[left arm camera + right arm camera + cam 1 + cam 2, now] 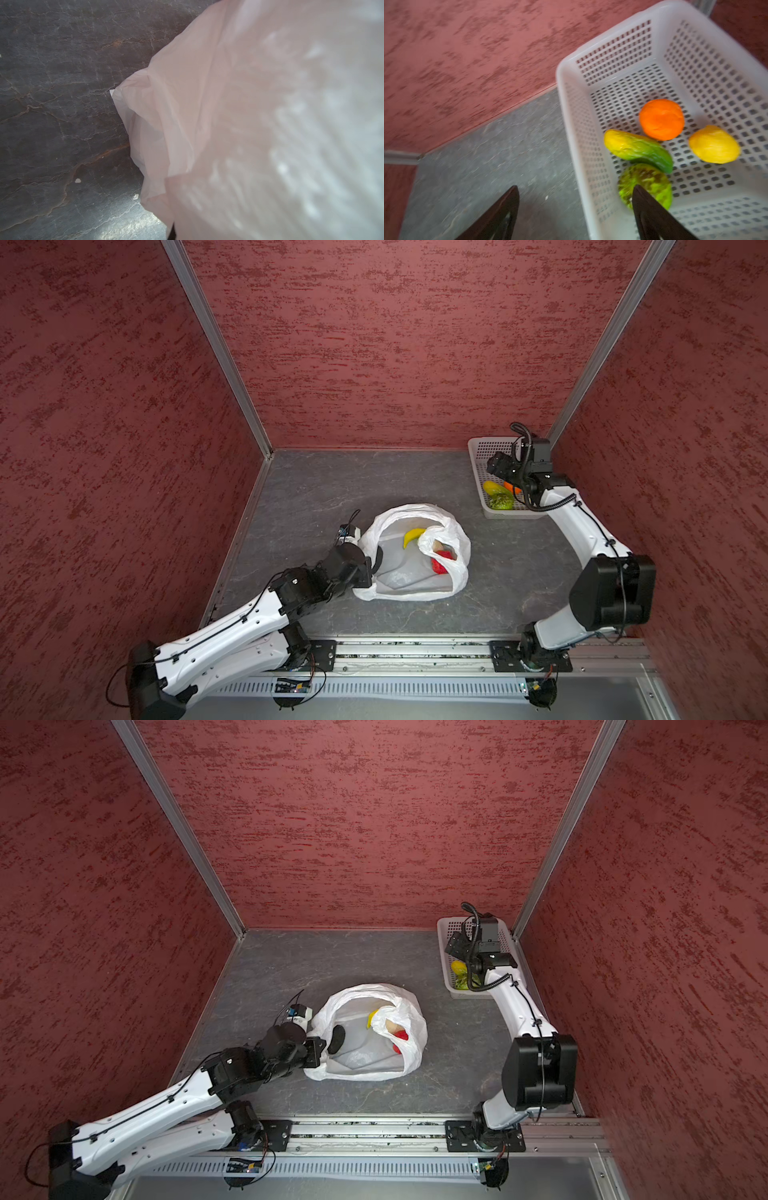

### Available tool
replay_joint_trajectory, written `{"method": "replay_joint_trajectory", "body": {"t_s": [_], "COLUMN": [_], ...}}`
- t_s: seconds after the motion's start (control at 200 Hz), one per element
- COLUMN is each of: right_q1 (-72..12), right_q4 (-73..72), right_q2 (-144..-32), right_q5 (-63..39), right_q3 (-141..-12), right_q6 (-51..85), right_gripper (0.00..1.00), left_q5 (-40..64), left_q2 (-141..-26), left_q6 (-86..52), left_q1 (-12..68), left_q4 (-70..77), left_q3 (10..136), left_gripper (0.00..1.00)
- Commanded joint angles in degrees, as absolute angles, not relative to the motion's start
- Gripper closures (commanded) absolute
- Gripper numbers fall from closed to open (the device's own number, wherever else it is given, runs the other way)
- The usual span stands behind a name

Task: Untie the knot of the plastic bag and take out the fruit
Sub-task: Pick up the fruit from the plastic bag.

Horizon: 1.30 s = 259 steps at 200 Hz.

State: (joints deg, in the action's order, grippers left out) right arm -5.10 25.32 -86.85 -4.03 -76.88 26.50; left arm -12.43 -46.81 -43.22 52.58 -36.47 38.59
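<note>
Top views: left gripper [335,1039], clamped on the plastic bag [365,1073] rim, props its mouth open. Unremoved fruit [412,536] lies just beyond its fingers. Farther off, right gripper [575,187] hangs spread and empty above the basket [612,52], with four fruits resting beneath it.

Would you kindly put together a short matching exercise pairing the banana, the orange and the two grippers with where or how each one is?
Things:
1. banana
2. orange
3. left gripper
4. right gripper

Place or state:
A. open, holding nothing
B. in the bag
C. shut on the bag's rim
D. in the basket

Pairs: 1-B, 2-D, 3-C, 4-A
</note>
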Motion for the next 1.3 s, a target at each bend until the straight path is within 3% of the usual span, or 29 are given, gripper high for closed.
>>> {"method": "replay_joint_trajectory", "body": {"t_s": [0.0,0.245,0.621,0.817,1.292], "right_q1": [-10.46,-28.08,-52.76,-59.02,-63.86], "right_q4": [32.16,39.80,39.60,40.28,28.92], "right_q2": [-81.94,-75.42,-76.18,-78.06,-80.95], "right_q5": [-7.82,-8.32,-3.79,-2.33,3.65], "right_q3": [-76.20,-79.84,-83.28,-81.10,-61.84], "right_q6": [25.94,28.22,35.10,35.34,32.73], "right_gripper": [0.13,0.11,0.10,0.10,0.12], "left_q5": [-13.95,-13.98,-14.05,-14.21,-13.49], "left_q2": [-46.21,-46.23,-45.49,-45.31,-44.37], "left_q6": [-43.21,-43.60,-44.00,-44.05,-44.36], "left_q1": [52.73,52.60,52.38,52.38,51.87], "left_q4": [-38.38,-38.58,-38.15,-37.45,-37.47], "left_q3": [40.06,40.17,40.26,40.08,40.20], "left_gripper": [1.00,1.00,1.00,1.00,1.00]}}
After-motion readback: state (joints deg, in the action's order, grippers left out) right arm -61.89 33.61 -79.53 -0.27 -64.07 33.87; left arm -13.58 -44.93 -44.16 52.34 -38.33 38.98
